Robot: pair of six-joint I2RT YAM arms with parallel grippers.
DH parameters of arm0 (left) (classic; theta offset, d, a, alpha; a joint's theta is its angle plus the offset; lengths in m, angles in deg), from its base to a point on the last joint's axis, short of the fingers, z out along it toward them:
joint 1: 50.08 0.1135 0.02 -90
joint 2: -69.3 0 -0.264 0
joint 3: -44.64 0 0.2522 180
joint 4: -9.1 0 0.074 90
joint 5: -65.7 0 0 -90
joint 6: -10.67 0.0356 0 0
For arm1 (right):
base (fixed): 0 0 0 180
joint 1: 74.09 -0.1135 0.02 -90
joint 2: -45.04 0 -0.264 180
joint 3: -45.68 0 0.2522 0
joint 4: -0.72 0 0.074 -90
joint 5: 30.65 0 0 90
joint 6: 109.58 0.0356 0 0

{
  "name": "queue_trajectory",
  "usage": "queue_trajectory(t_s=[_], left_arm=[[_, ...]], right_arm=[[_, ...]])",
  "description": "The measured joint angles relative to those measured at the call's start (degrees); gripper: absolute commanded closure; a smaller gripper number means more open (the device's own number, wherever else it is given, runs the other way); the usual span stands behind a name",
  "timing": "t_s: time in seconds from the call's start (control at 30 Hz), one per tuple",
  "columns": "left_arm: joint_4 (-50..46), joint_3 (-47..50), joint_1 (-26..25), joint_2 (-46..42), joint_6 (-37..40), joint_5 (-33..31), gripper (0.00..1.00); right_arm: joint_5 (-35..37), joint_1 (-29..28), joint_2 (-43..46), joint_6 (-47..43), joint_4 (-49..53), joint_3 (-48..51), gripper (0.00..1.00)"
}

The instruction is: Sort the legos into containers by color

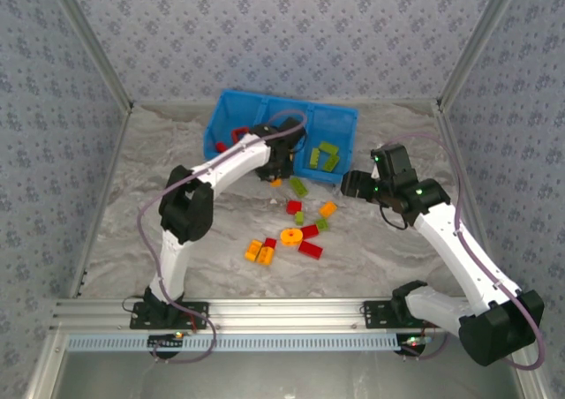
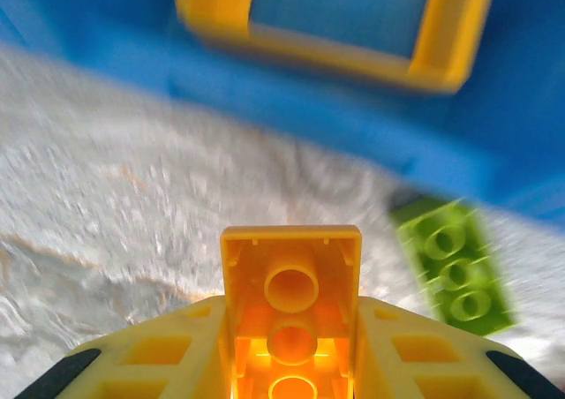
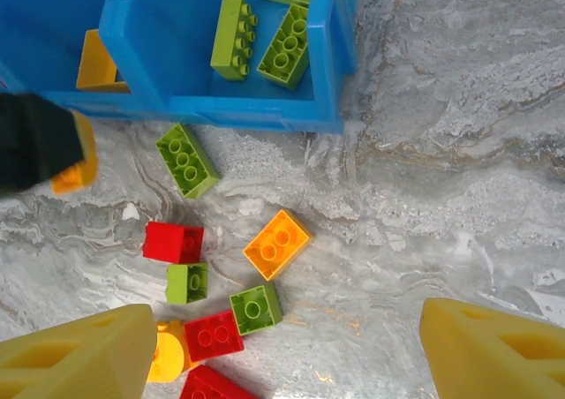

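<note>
The left gripper (image 2: pixel 291 324) clamps an orange-yellow brick (image 2: pixel 291 280), seemingly just beside the blue bin (image 2: pixel 106 55) (blurred view). The right gripper (image 3: pixel 287 350) hangs, jaws wide apart.

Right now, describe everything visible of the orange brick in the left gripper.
The orange brick is glossy plastic, its hollow underside with a row of round tubes facing the wrist camera. The left gripper clamps its long sides. It is over the marbled table, just short of the wall of the blue bin.
</note>
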State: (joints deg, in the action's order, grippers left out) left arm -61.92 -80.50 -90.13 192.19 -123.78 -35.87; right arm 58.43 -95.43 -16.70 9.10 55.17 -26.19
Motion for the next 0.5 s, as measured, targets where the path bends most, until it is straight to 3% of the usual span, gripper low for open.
queue_trajectory(t_s=[0.17, 0.37, 0.5], left_arm=[[0.2, -14.2, 4.3, 3.1, 3.7, -0.1, 0.65], [0.4, -35.1, 7.1, 18.0, 6.3, 0.0, 0.65], [1.7, -37.4, 8.1, 24.5, 6.7, 1.2, 0.64]], right_arm=[[-0.1, 0.0, -1.4, 0.0, -1.6, 0.0, 0.19], [-0.2, 0.0, -2.5, 0.0, -1.7, -0.3, 0.19], [-0.2, 0.0, -2.3, 0.2, -1.7, -0.3, 0.19]])
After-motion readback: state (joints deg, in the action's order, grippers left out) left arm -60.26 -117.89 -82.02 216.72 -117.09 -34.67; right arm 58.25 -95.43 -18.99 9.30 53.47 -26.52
